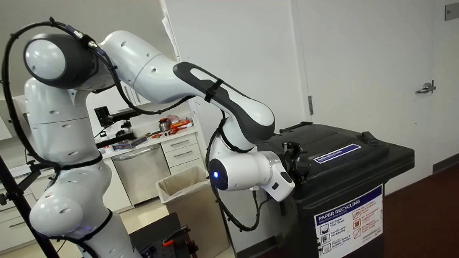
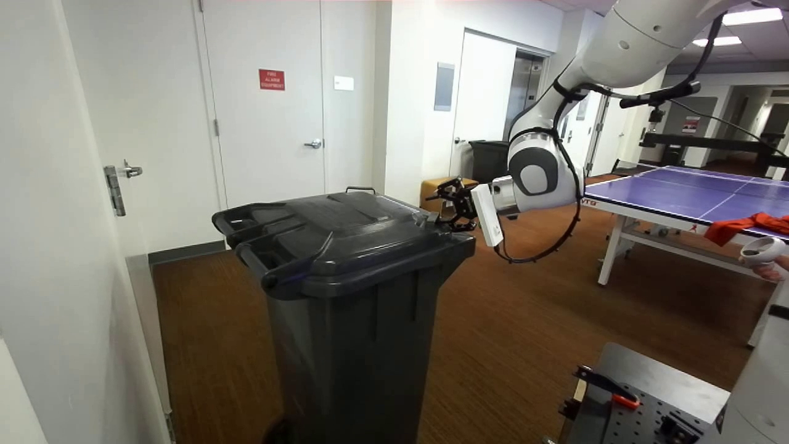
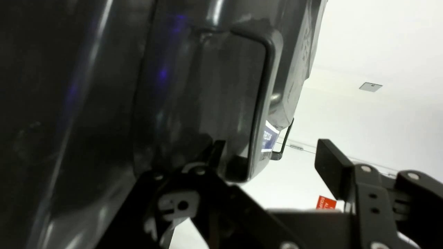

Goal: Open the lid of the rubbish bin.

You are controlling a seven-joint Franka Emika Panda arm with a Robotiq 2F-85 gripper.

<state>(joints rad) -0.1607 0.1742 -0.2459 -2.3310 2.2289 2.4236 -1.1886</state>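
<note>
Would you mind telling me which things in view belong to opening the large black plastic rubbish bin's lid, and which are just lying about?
Belongs to the job:
broad black plastic lid
boxy black plastic rubbish bin
black two-fingered gripper, open

Just lying about:
boxy beige open-topped bin
rectangular purple-topped table-tennis table
crumpled red cloth on its edge

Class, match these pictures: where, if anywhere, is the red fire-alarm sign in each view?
In an exterior view: red sign, upper left.
In an exterior view: no red sign; the lid right of centre.
Wrist view: red sign, lower right.
Shared landmark: the lid, in all three.
</note>
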